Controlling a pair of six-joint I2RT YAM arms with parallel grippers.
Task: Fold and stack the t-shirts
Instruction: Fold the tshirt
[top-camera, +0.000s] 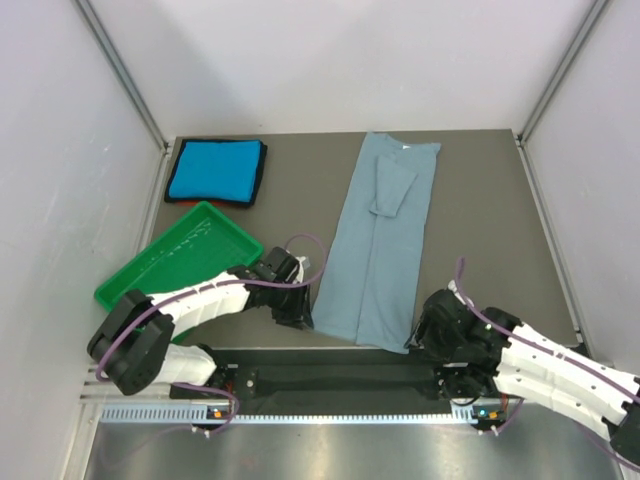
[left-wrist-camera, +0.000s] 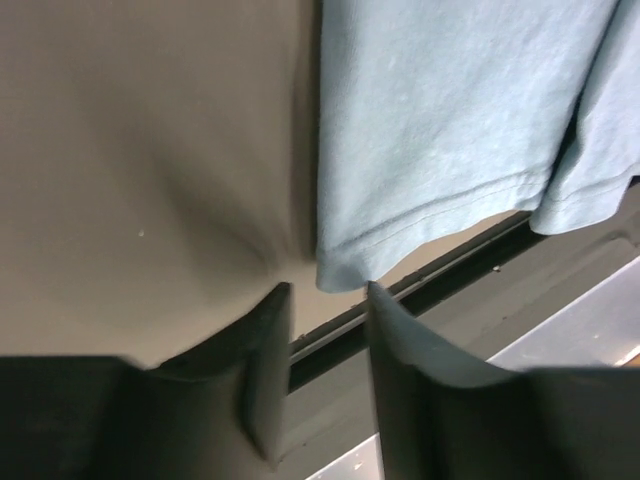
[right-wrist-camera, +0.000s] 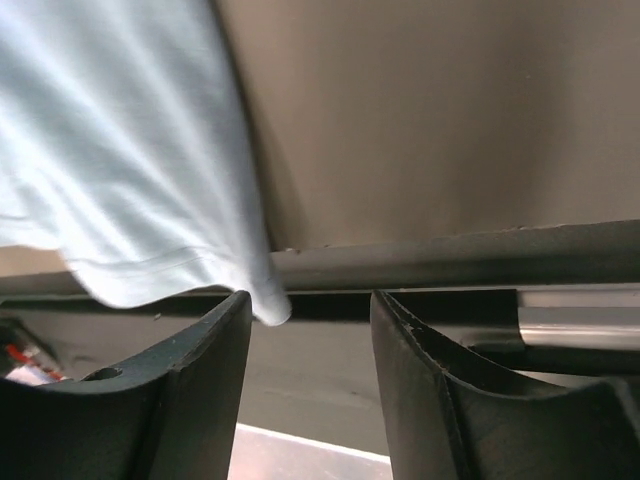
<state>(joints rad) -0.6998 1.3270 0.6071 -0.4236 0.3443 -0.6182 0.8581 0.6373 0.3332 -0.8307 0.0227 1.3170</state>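
The grey-blue t-shirt (top-camera: 385, 240) lies as a long narrow strip down the middle of the table, one sleeve folded on top near the collar. Its near hem reaches the table's front edge. My left gripper (top-camera: 303, 312) is at the hem's left corner. In the left wrist view that corner (left-wrist-camera: 340, 272) sits just beyond the open left gripper (left-wrist-camera: 328, 292), untouched. My right gripper (top-camera: 420, 335) is at the hem's right corner. In the right wrist view the corner (right-wrist-camera: 268, 300) hangs beside the left fingertip of the open right gripper (right-wrist-camera: 310, 298). The turquoise t-shirt (top-camera: 215, 170) lies folded at the far left.
A green plastic tray (top-camera: 180, 255) sits at the left, just behind my left arm. A metal rail (right-wrist-camera: 450, 260) runs along the table's front edge, under both grippers. Grey walls and frame posts close in the table's sides and back.
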